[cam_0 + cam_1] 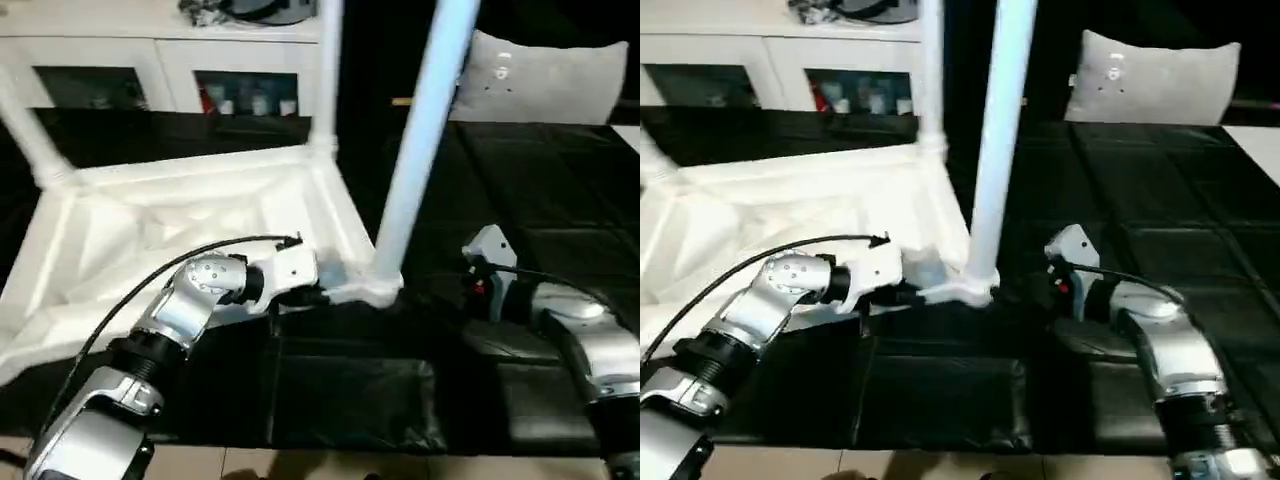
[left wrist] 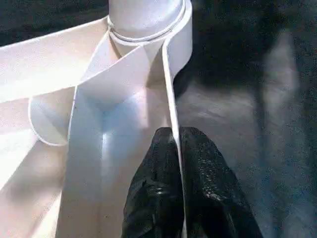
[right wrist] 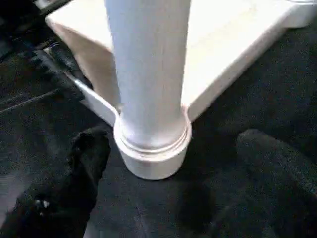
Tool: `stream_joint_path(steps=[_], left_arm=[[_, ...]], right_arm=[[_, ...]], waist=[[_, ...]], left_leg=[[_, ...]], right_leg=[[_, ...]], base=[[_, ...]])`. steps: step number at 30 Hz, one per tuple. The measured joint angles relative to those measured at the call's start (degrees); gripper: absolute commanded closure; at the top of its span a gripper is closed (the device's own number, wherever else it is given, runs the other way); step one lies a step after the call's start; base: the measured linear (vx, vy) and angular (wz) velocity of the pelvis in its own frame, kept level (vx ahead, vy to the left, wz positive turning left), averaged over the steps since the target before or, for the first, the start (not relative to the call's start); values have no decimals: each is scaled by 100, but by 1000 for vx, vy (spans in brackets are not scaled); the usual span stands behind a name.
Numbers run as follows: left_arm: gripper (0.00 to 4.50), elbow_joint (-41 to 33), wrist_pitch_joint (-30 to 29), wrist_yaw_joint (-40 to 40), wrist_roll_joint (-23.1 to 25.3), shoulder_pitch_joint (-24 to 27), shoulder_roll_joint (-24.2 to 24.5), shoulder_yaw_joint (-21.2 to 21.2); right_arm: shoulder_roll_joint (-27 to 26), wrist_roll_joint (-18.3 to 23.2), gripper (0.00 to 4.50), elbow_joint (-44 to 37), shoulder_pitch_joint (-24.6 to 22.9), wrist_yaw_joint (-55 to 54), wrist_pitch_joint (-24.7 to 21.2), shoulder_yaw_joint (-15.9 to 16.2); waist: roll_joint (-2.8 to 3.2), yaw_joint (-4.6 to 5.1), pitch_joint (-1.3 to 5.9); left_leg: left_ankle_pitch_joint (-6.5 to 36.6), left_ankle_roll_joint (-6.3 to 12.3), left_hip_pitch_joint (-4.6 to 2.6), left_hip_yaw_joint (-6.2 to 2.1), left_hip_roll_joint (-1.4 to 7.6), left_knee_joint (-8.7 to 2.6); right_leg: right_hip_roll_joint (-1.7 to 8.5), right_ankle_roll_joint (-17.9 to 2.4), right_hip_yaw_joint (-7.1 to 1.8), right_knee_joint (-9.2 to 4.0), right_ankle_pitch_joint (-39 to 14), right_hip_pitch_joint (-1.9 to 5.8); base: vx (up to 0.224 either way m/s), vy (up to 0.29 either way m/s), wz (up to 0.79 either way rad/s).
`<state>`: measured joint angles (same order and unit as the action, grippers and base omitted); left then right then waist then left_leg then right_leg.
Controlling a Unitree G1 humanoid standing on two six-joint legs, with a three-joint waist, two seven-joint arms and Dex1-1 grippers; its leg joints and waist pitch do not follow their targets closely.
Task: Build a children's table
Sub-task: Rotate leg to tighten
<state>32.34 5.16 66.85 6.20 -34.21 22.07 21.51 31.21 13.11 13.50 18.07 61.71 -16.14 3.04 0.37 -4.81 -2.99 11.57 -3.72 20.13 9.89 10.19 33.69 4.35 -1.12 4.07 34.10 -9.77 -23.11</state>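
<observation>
The children's table lies upside down on the black work surface, its white ribbed tabletop (image 1: 180, 220) facing up. An upright white leg (image 1: 420, 150) stands in the near right corner socket (image 3: 153, 153). A second leg (image 1: 328, 70) rises from the far right corner, and a third leg (image 1: 30, 130) leans at the far left. My left gripper (image 2: 174, 148) is shut on the tabletop's thin rim, close beside the near right socket. My right gripper (image 3: 173, 144) is open, one black finger (image 3: 84, 163) on each side of the leg's base, and neither touches it.
A white cabinet (image 1: 160, 60) with glass doors runs along the back. A grey cushion (image 1: 540, 75) sits at the back right. The black cover (image 1: 560, 180) stretches to the right of the table. Its front edge (image 1: 300, 440) meets pale floor.
</observation>
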Motion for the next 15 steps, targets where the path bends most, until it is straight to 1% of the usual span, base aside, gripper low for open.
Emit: stream_joint_path(steps=[1,2,3,4,8,9,10,11,12,15], left_arm=[[450,-2,54,155,-54,9,48,19],[450,-4,107,282,-104,21,80,31],[450,-11,154,419,-156,29,118,61],[450,-20,176,486,-171,30,128,82],[450,-184,354,945,-283,106,204,224],[450,-204,371,996,-296,110,206,256],[450,-230,376,1041,-306,110,210,287],[450,-251,381,1064,-311,110,209,319],[450,-256,385,1083,-311,110,207,325],[450,-279,392,1193,-330,111,208,350]], right_arm=[[71,32,3,-1,0,167,25,39],[120,62,19,0,8,306,34,79],[147,89,19,0,17,445,42,128],[154,98,30,0,19,521,43,154],[157,224,76,-4,26,1024,6,424],[150,232,76,-4,26,1095,-3,448],[146,256,76,-4,26,1176,-16,486],[139,279,101,-4,26,1236,-26,537],[129,286,101,-4,26,1257,-46,552],[88,322,121,0,26,1408,-98,642]], waist=[[0,-29,0],[0,-48,0],[0,-69,0],[-1,-86,0],[-2,-166,0],[-4,-182,-2],[-5,-195,-2],[-5,-205,-2],[-5,-206,-2],[-5,-205,-2]], left_leg=[[0,0,0,0,0,-1],[0,0,-1,0,0,0],[0,0,-5,0,1,-1],[0,0,-5,0,1,1],[0,0,-4,0,1,12],[-1,0,-3,1,2,13],[-1,-1,-3,1,2,14],[-1,-1,-2,1,2,17],[-1,-1,-1,1,2,18],[-1,0,-1,2,2,20]], right_leg=[[0,0,0,0,0,0],[0,0,0,1,0,0],[0,0,1,1,0,0],[0,0,1,3,0,0],[3,-1,0,5,1,0],[4,-1,0,7,1,1],[4,-1,0,7,0,3],[5,-1,0,7,0,4],[5,-1,-1,7,0,5],[5,-1,-2,7,0,6]], base=[[0,0,0],[0,0,0],[0,0,0],[0,0,0],[0,0,0],[0,0,0],[0,0,0],[0,0,0],[0,0,0],[0,0,0]])
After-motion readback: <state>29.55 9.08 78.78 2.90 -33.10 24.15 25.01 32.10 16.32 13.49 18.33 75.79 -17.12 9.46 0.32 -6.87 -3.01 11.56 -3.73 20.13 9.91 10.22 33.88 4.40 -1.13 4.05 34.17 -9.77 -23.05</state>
